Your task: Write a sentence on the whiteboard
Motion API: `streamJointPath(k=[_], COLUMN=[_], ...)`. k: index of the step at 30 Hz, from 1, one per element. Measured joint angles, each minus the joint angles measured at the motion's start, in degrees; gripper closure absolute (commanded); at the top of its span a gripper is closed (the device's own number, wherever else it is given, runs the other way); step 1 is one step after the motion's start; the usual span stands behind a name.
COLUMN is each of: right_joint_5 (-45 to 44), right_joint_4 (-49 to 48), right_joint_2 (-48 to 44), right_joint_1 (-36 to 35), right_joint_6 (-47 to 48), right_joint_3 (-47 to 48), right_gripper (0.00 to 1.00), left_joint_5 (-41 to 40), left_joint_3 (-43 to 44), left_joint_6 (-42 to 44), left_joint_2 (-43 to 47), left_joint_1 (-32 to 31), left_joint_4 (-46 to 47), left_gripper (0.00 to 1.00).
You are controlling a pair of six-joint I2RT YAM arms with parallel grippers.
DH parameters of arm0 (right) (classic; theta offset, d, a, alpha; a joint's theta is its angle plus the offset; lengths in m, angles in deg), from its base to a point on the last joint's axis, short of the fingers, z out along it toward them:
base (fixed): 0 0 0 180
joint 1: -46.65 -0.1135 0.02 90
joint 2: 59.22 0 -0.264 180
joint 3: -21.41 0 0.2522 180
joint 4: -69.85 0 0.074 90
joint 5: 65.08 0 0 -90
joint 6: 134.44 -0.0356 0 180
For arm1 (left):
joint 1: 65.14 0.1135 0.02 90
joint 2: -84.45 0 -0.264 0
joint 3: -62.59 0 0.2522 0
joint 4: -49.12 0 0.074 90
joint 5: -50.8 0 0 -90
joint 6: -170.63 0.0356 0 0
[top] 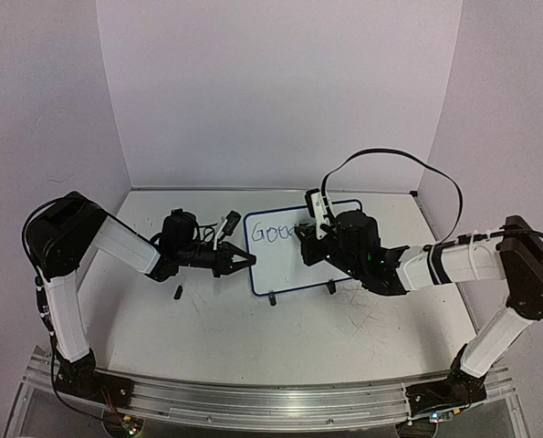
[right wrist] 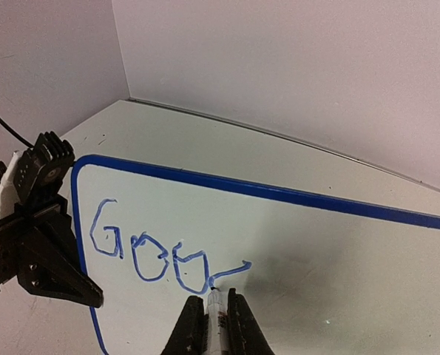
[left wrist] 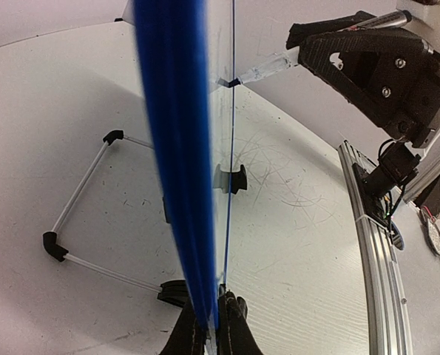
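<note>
Currently left gripper (left wrist: 214,319) clamps shut on the whiteboard (right wrist: 338,288) at its left edge; right gripper (right wrist: 215,314) pinches a marker (right wrist: 213,296), tip touching the sentence (right wrist: 149,255) (reads "Goo" plus stroke).

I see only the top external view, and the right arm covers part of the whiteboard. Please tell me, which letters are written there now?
Observer: In the right wrist view the sentence reads "Goo" in blue ink, followed by one stroke running to the right.
Operator: Does the pen touch the surface?
Observer: Yes. The marker, clamped in the right gripper, has its tip on the whiteboard where that stroke begins.
Operator: And what does the left side do?
Observer: The left wrist view shows the left gripper shut on the whiteboard's blue frame edge.
</note>
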Motion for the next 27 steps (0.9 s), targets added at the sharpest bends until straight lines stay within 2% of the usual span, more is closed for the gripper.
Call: streamJointPath(k=[27], right_joint_5=[-3.5], right_joint_4=[0.5], right_joint_2=[-0.6], right_joint_1=[0.1], right_joint_6=[1.2], right_joint_3=[0.1], right_gripper=[1.0], left_joint_5=[-0.1], left_joint_3=[0.0], left_joint_6=[-0.4], left_joint_2=[0.0], left_joint_1=[0.0], left_joint_4=[-0.1], left_gripper=[1.0])
